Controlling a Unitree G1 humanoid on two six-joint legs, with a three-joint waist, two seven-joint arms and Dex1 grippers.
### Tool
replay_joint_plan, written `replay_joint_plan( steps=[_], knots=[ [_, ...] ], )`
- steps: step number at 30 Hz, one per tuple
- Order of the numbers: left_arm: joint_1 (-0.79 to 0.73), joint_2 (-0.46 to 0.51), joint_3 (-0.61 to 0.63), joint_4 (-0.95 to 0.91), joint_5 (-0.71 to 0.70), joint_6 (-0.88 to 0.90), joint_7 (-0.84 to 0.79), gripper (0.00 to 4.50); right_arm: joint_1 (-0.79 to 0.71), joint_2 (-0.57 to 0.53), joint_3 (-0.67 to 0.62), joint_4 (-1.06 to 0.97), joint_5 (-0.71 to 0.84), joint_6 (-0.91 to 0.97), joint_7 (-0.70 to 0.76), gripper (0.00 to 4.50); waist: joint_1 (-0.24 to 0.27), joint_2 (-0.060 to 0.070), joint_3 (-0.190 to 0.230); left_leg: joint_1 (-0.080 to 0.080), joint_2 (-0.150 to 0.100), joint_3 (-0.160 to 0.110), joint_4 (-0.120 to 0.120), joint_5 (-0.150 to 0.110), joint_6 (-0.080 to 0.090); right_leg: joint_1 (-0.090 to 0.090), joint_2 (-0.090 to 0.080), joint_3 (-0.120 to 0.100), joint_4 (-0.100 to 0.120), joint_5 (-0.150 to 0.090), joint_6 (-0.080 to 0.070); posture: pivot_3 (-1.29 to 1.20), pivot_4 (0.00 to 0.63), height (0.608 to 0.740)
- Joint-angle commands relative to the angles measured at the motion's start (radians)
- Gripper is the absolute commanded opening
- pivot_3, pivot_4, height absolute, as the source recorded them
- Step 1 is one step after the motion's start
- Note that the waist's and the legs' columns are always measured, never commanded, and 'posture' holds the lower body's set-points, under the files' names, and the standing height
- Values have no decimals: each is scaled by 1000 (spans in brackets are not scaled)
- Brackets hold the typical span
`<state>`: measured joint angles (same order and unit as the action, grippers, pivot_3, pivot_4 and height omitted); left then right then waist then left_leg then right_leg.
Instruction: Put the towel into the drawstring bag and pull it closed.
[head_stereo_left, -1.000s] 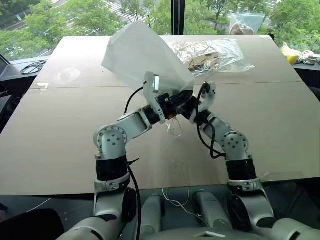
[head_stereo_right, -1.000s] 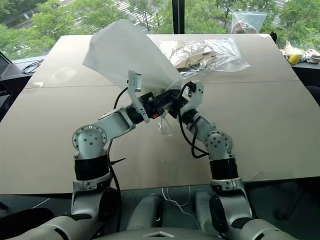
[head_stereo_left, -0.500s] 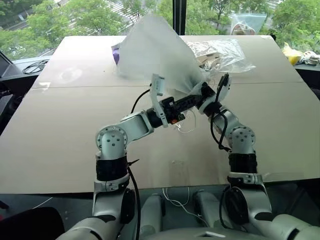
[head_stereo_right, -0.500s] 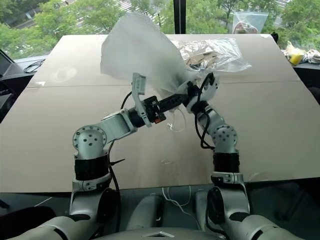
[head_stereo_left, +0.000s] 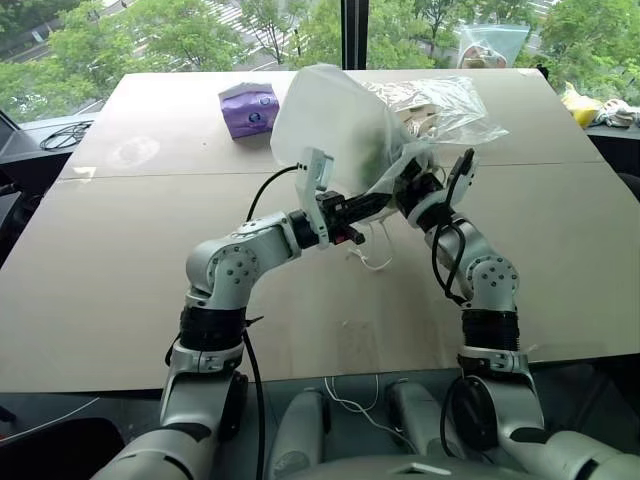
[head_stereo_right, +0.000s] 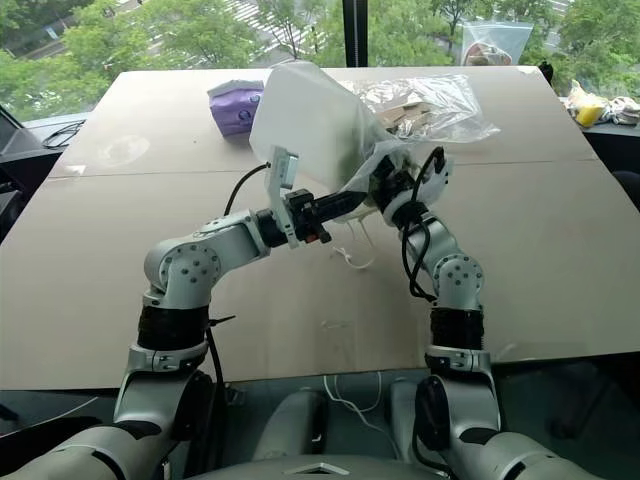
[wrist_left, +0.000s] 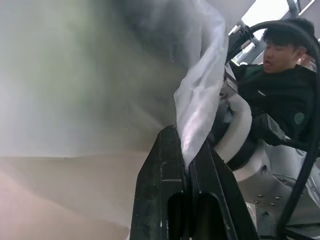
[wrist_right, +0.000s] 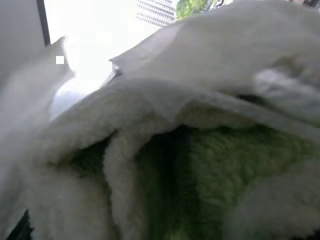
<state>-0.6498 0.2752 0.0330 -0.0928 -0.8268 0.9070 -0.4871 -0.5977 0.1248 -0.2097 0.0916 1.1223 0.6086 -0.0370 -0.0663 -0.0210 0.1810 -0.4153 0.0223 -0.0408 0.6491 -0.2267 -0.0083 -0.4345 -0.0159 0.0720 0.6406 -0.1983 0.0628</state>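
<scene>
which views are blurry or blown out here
Right wrist view: soft focus on the towel, window glare blown out at top. Left wrist view: drawstring bag a hazy blur, left claw sharp. Eye views: even daylight, crisp.

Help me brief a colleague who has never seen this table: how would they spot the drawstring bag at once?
Start at the wide beige table; above its middle the two grippers meet. The drawstring bag is the white, half-see-through sack held up there, pinched by the left gripper. Unlike the clear plastic bag behind it, it is cloudy with a green towel inside.
</scene>
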Motion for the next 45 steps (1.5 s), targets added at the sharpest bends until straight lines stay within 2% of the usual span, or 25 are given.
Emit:
replay_joint_plan(
  steps=[1, 8, 12, 16, 19, 21, 23, 27, 29, 33, 35, 40, 43, 45],
  knots=[
    [-69, -5, 37, 50, 35, -80, -26, 0, 49, -50, 73, -64, -95, 59, 13, 4175, 3, 1, 0, 0, 0, 0, 0, 0, 0, 0, 0, 0, 0, 0, 0, 0, 150, 740],
    [-144, 26, 60, 170, 102, -141, -94, 0, 112, -197, 106, -155, -181, 172, 28, 4175, 6, 1, 0, -1, 0, 0, 0, 0, 0, 0, 0, 0, 0, -1, 1, 0, 150, 740],
    [-162, 19, 68, 183, 106, -149, -117, 0, 103, -218, 76, -181, -180, 204, 6, 4175, 0, 1, 0, 0, 0, 2, -1, 0, 0, 0, 0, 2, -1, -1, 1, 0, 150, 740],
    [-168, 8, 72, 188, 114, -153, -118, 0, 121, -275, 100, -254, -181, 252, 67, 4175, 4, 1, 0, 0, 0, 2, -1, 0, 0, 0, 0, 2, -1, -1, 2, 0, 150, 740],
    [-169, 3, 68, 197, 122, -159, -118, 0, 115, -277, 79, -265, -170, 255, 68, 4175, 6, 1, 0, 0, 0, 2, 0, 0, 0, 0, -1, 2, -1, -1, 2, 0, 150, 740],
    [-164, -1, 63, 188, 119, -152, -119, 0, 102, -261, 69, -257, -182, 241, 55, 3669, 6, 1, 0, 0, 0, 2, 0, 0, 0, 0, 0, 2, -1, -1, 2, 0, 150, 740],
    [-161, -6, 58, 178, 116, -146, -120, 0, 90, -247, 69, -242, -199, 231, 51, 2932, 5, 1, 0, 0, 0, 2, 0, 0, 0, 0, 0, 2, 0, -1, 2, 0, 150, 740],
    [-157, -12, 50, 160, 111, -137, -124, 0, 70, -206, 80, -210, -235, 211, 58, 886, 5, 1, 0, 0, 0, 2, 0, 0, 0, 0, 0, 2, 0, -1, 2, 0, 150, 740],
    [-156, -12, 48, 156, 110, -132, -128, 0, 54, -184, 82, -190, -256, 195, 60, 26, 6, 1, 0, 0, 0, 2, 0, 0, 0, 0, 0, 2, 0, -1, 2, 0, 150, 740],
    [-147, -17, 35, 138, 104, -120, -140, 0, -1, -127, 80, -139, -294, 147, 56, 26, 5, 1, 0, 0, 0, 2, 0, 0, 0, 0, 0, 2, 0, -1, 2, 0, 150, 740],
    [-140, -22, 23, 127, 105, -116, -150, 0, -51, -61, 41, -100, -277, 89, 41, 26, 4, 1, 0, 0, 0, 2, 0, 0, 0, 0, 0, 2, 0, -1, 2, 0, 150, 740],
    [-131, -31, 11, 117, 108, -104, -164, 0, -152, 75, -107, -43, -173, -58, -5, 26, 8, 1, 0, 0, 0, 1, 0, 0, 0, -1, 0, 1, 0, 1, -1, 0, 150, 740],
    [-127, -30, 9, 117, 109, -105, -168, 0, -174, 111, -168, -25, -93, -130, -67, 26, 15, 1, 0, -1, -1, 1, 0, 0, 0, 0, -1, 1, -1, 1, -1, 0, 150, 740],
    [-131, -30, 13, 133, 118, -117, -164, 0, -116, 26, -22, -70, -186, -61, 18, 26, 13, 1, 1, -1, -1, 1, 0, 0, 0, 0, -1, 1, -1, 1, -1, 0, 150, 740]
  ],
)
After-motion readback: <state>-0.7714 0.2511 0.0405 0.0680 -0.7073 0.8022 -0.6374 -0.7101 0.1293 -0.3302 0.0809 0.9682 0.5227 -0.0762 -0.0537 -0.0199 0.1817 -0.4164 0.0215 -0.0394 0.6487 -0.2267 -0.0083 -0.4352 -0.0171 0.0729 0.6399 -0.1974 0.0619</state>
